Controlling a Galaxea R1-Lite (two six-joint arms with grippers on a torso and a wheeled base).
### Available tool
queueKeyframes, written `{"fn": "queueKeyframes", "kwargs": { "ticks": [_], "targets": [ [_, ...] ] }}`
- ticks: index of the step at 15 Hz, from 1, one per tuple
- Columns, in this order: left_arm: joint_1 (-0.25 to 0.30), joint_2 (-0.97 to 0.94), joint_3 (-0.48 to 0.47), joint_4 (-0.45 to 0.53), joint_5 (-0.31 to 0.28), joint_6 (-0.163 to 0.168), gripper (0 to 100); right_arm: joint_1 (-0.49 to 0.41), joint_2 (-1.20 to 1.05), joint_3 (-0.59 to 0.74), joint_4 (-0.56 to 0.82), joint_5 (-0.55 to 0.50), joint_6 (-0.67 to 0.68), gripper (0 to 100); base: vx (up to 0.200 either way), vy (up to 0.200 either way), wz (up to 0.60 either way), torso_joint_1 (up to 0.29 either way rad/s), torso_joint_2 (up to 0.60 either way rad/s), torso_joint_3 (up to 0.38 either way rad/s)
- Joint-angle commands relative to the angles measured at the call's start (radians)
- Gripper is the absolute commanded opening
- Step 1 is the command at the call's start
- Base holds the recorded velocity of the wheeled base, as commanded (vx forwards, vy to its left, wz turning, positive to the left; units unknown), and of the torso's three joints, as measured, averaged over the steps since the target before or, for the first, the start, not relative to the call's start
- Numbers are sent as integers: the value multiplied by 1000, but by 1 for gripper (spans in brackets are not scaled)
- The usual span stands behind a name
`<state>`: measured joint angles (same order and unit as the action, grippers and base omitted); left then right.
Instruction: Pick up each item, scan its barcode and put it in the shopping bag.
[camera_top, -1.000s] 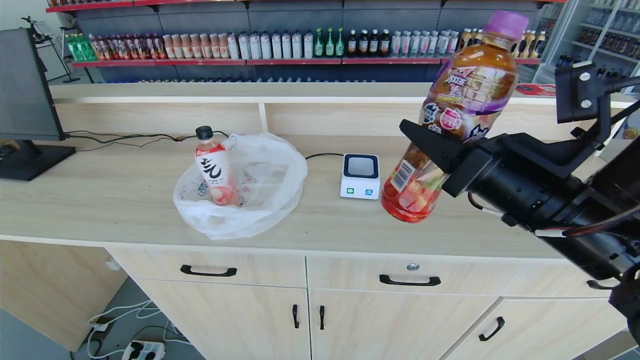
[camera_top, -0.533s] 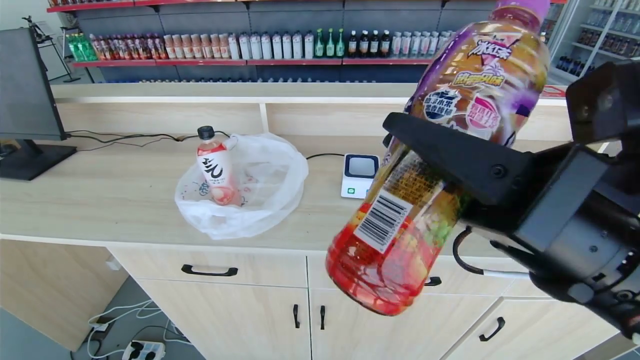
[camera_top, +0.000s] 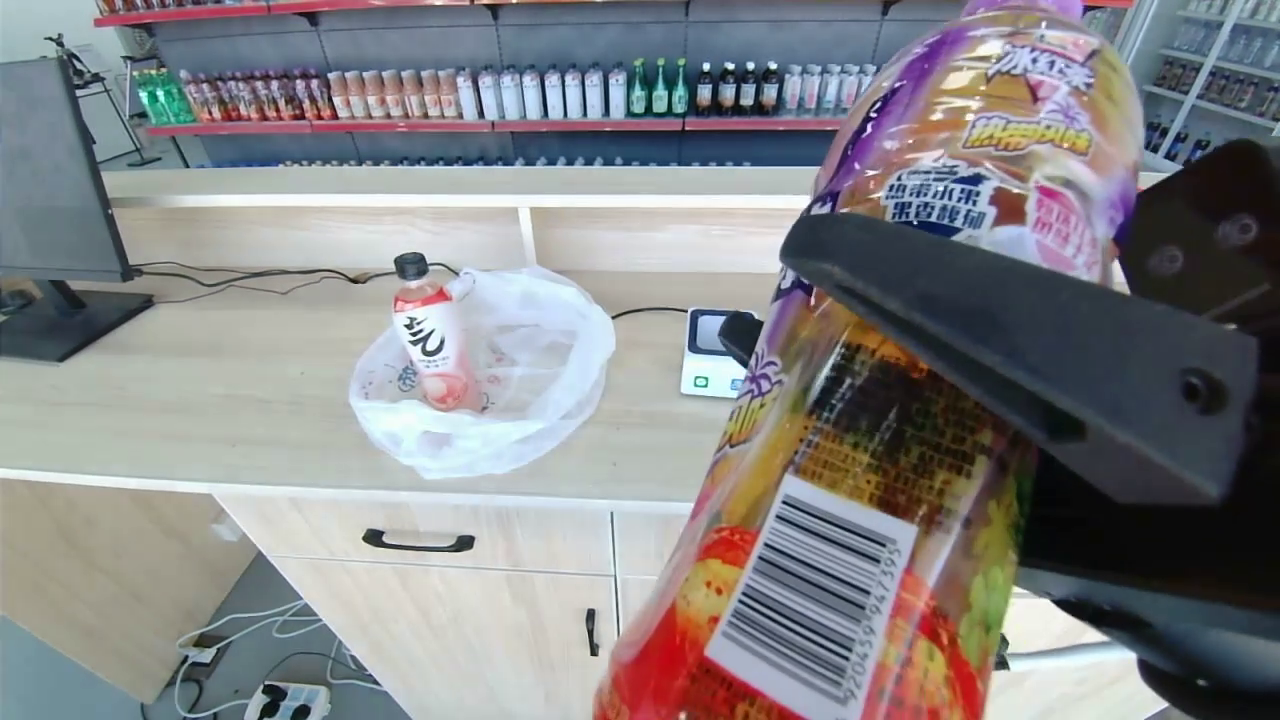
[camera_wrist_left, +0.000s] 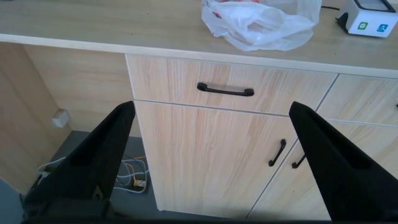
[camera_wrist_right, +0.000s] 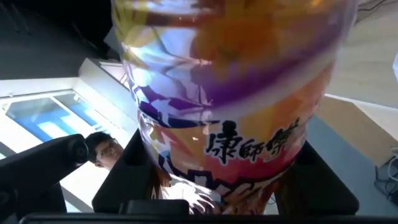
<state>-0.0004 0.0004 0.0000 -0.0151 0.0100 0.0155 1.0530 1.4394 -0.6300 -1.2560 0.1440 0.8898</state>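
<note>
Hiding half the scanner (camera_top: 703, 368), tea bottle (camera_top: 880, 440) clamped in right fingers (camera_top: 1000, 340); left fingers (camera_wrist_left: 102, 155) wide.

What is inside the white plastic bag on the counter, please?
One bottle with a black cap stands upright in the plastic bag. The bag's crumpled folds hide whether anything else lies inside.

The big drink bottle (camera_top: 900, 400) is turning its label to the head camera. A white barcode patch (camera_top: 810, 590) is facing us, with a row of digits running along its edge. White Chinese characters are sitting on a dark blue badge higher up, yellow ones above. In the right wrist view, black Chinese characters are wrapping round it. The pink bottle (camera_top: 432, 345) is wearing bold black brush characters. The scanner (camera_top: 703, 365) is showing small green and blue icons.
</note>
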Motion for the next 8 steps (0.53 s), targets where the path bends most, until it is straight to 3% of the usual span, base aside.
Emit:
{"fn": "queueKeyframes", "kwargs": {
  "ticks": [1, 8],
  "targets": [
    [-1, 0, 0, 0, 1, 0, 100, 2, 3, 15, -2, 2, 15, 0, 0, 0, 0, 0, 0, 0],
    [0, 0, 0, 0, 1, -2, 100, -4, -16, 72, -59, 63, 31, 0, 0, 0, 0, 0, 0, 0]
  ]
}}
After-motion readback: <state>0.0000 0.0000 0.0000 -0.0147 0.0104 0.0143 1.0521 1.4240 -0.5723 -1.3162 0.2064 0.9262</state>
